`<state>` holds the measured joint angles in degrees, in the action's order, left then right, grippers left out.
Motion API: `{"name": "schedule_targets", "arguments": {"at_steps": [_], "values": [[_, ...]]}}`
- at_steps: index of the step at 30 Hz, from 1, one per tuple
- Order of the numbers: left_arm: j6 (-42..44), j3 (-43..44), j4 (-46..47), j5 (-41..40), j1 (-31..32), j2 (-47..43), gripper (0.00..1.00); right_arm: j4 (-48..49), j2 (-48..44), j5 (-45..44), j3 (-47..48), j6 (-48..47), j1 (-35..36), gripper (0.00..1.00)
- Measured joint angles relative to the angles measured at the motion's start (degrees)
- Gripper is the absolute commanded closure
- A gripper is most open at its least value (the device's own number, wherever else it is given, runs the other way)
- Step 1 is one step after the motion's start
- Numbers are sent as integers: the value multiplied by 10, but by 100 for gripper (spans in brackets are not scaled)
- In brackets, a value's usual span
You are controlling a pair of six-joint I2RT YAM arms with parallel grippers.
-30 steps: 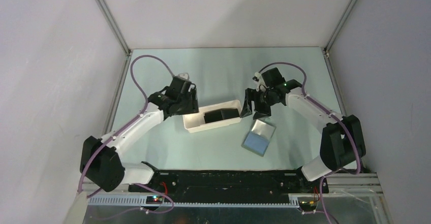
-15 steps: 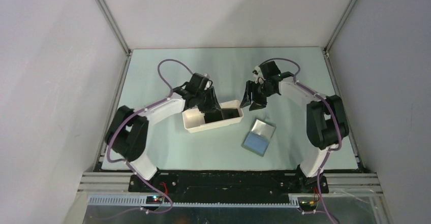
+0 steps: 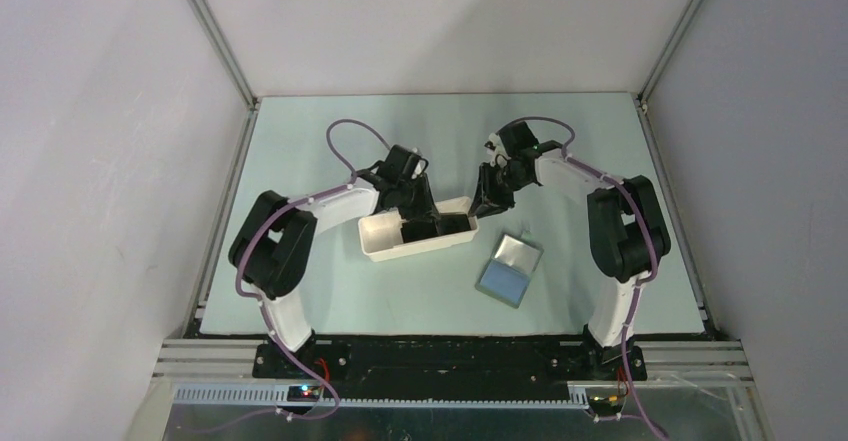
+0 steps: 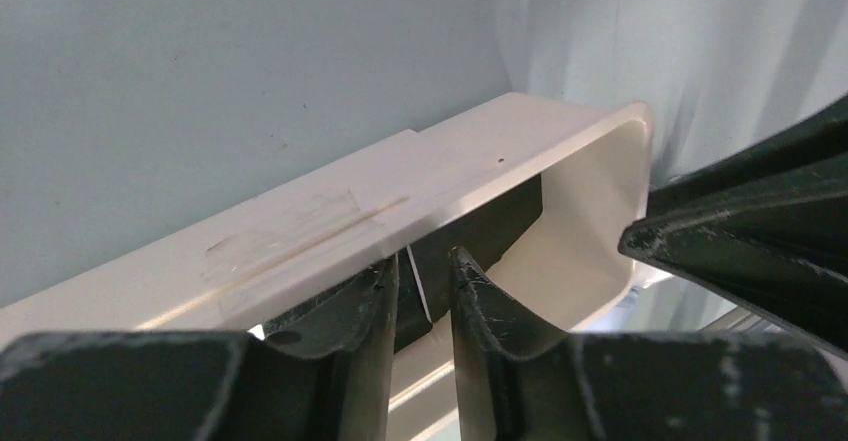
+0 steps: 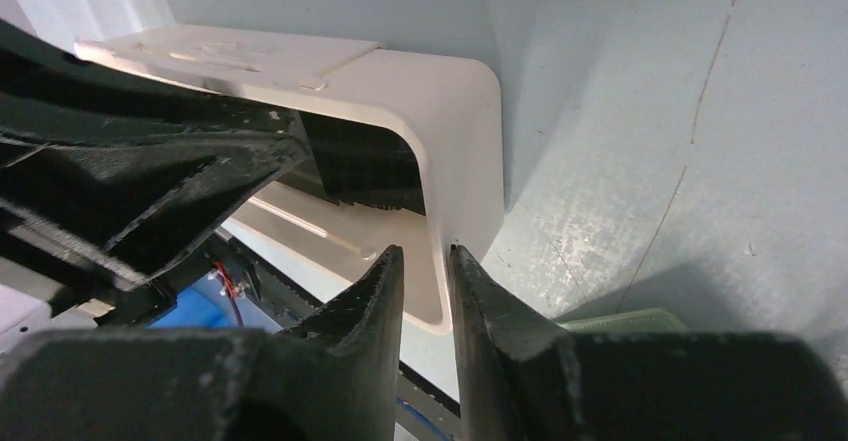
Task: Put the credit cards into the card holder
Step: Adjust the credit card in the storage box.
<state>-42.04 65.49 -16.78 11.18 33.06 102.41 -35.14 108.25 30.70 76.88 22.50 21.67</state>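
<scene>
The long white plastic tray (image 3: 380, 244) lay mid-table, its long axis running roughly left to right. The thin dark rectangular credit cards (image 3: 452, 225) stood on edge in its right half. The left gripper (image 4: 422, 257) reached down into the tray from the far side. Its jaws were drawn to a narrow slot with one card's top edge (image 4: 414, 279) between them, so the card lay straight ahead of the claw and in line with the gap. Whether the pads actually pinched it could not be told.

The right gripper (image 5: 425, 251) straddled the tray's right end wall (image 5: 462, 151), its jaws equally narrow. Whether it had clamped the wall was also unclear.

The small grey-green folding card holder (image 3: 510, 269) lay open, blue-grey side up, just beside the tray's right end and towards the table's near edge. That put it nearer the right arm, though the left arm was the one placed on a card.

No brand, label or writing could be read. There was only a strip of clear tape (image 4: 290, 246) on the tray's rim.
</scene>
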Motion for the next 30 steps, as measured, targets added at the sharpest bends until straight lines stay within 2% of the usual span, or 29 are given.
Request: {"name": "schedule_targets", "arguments": {"at_steps": [4, 8, 10, 14, 22, 24, 28, 30], "values": [[0, 2, 0, 0, 3, 13, 72, 3, 0, -3, 1, -1, 10, 78], [1, 8, -3, -1, 4, 14, 79, 2, 0, -4, 1, -1, 10, 82], [1, 10, -8, -3, 4, 16, 85, 2, 0, -5, 1, -1, 9, 82], [2, 23, -19, -4, 4, 16, 87, 0, 0, -5, 1, -2, 9, 81], [0, 54, -2, 12, 7, 15, 88, -3, 0, -3, 1, -3, 8, 77], [0, 54, 0, 22, 9, 15, 86, -2, 0, 0, 1, -3, 8, 75], [-1, 54, 1, 42, 16, 16, 81, -1, 0, 10, 1, -2, 4, 59], [-2, 55, 3, 49, 19, 17, 78, 0, -1, 16, 1, -1, 2, 54]]}}
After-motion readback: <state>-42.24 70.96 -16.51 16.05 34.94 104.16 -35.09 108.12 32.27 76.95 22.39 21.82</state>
